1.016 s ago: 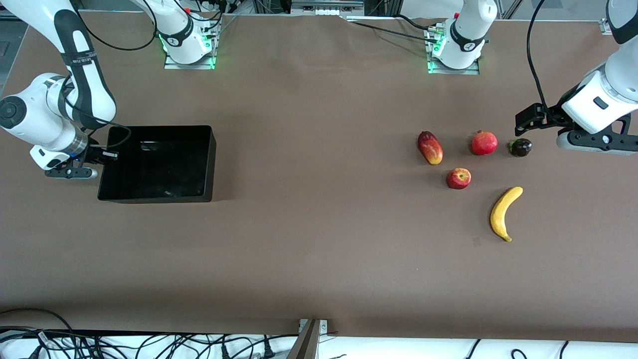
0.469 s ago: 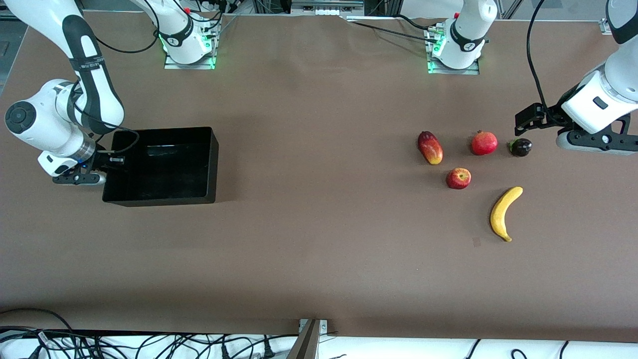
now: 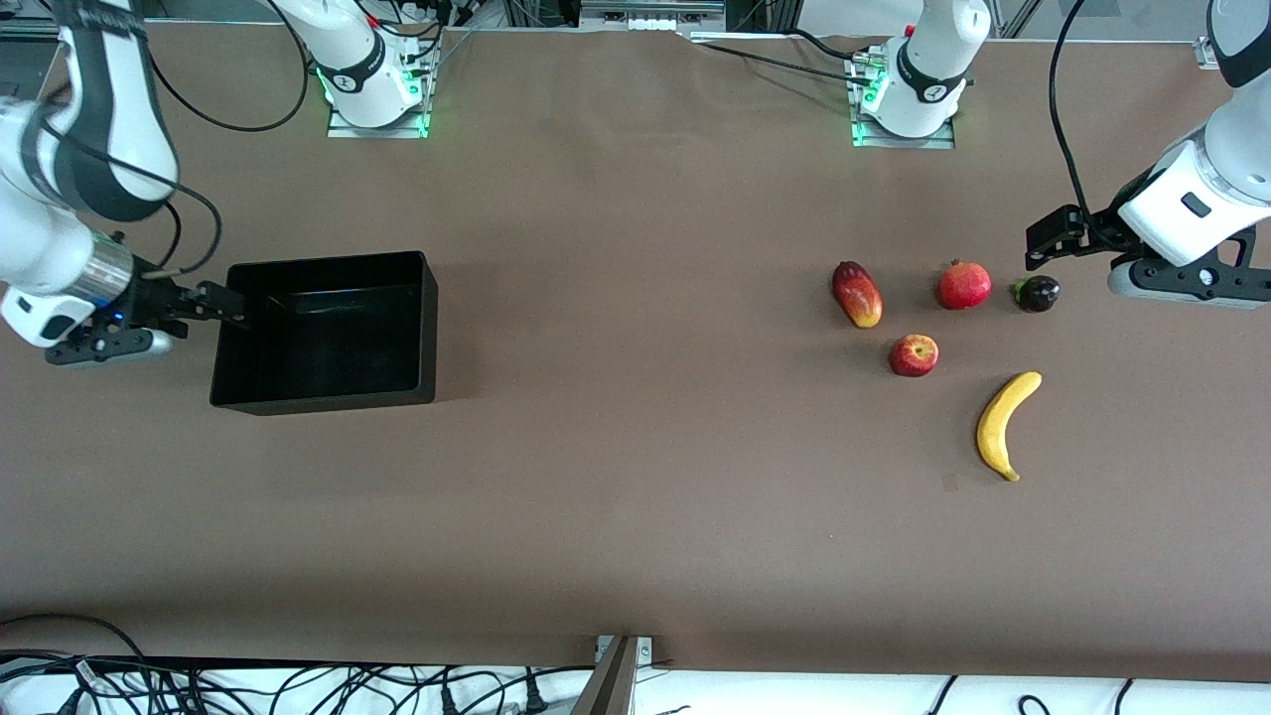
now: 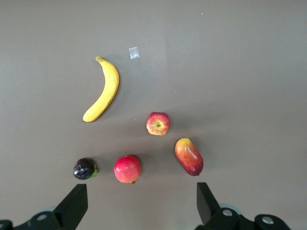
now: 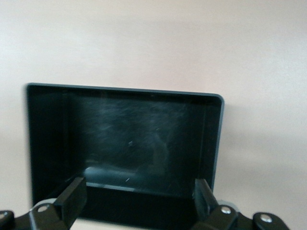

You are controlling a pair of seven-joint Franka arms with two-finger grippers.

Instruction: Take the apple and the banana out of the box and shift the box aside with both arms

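The black box stands open and empty toward the right arm's end of the table; it fills the right wrist view. My right gripper is open and empty, high above the box. The red apple and yellow banana lie toward the left arm's end, the banana nearer the front camera. Both show in the left wrist view, apple and banana. My left gripper is open and empty, up over the table by the fruits.
A round pomegranate, an oblong red-yellow fruit and a small dark purple fruit lie in a row just farther from the front camera than the apple. The arm bases stand along the table's back edge.
The box slid a little toward the left arm's end. My right gripper then drew back from the box's end wall and the right arm rose. The left arm has not moved.
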